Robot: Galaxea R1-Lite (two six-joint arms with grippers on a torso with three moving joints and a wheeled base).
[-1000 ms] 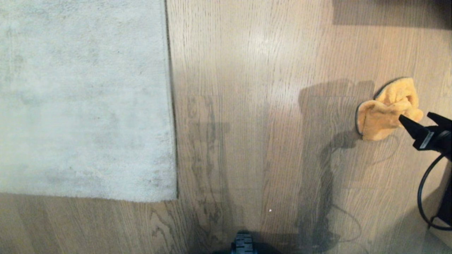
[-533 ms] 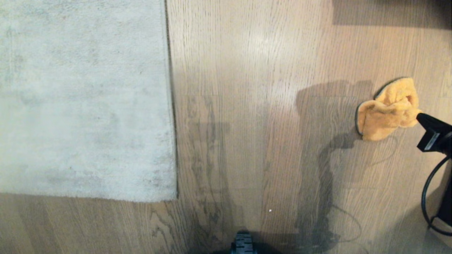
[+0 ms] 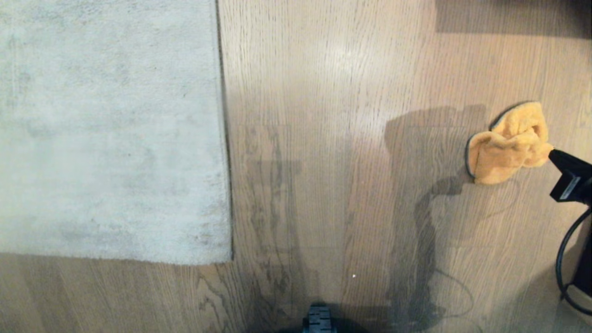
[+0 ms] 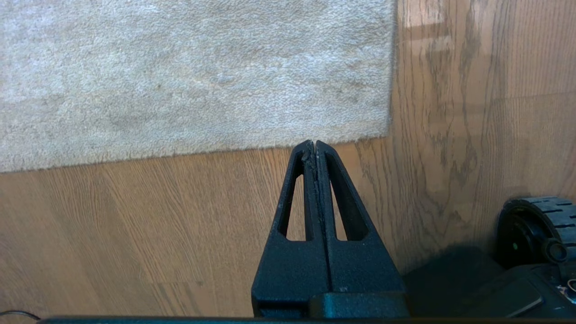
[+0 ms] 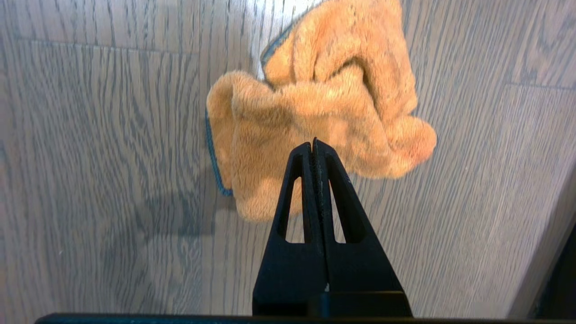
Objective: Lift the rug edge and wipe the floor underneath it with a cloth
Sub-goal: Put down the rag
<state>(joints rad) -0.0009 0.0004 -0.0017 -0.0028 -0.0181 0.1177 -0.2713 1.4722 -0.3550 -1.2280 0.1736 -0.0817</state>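
Cloth lies crumpled on the floor, well right of the rug edge, which lies flat. Right gripper sits at the cloth's near side, fingers clenched together; whether any fabric is pinched, cannot tell. Left gripper hangs near the rug corner, fingers pressed together, empty.

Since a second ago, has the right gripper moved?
Yes. The right gripper has shut empty and backed toward the picture's right edge, off the unmoved cloth.
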